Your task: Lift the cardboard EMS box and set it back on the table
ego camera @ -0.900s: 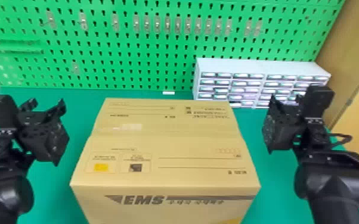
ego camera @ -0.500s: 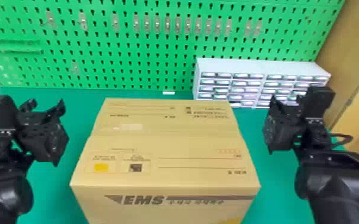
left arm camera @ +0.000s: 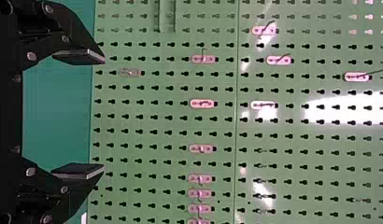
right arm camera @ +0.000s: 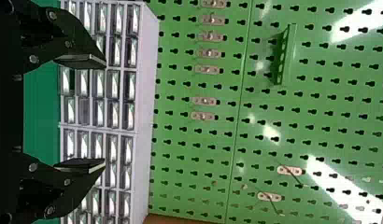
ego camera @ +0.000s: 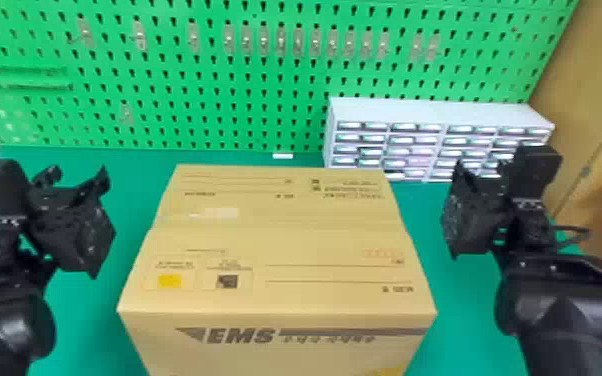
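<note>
While left end effector (ego camera: 72,179) and right end effector (ego camera: 480,175) flank box (ego camera: 285,240), fingers spread, both aimed at pegboard (ego camera: 205,112), box's lower front is cut off below.

A workshop or lab bench, by the look of it: a green perforated metal pegboard (ego camera: 265,107) with small hooks (plenty of them), and a pale grey rectangular multi-drawer parts cabinet (ego camera: 430,112).
</note>
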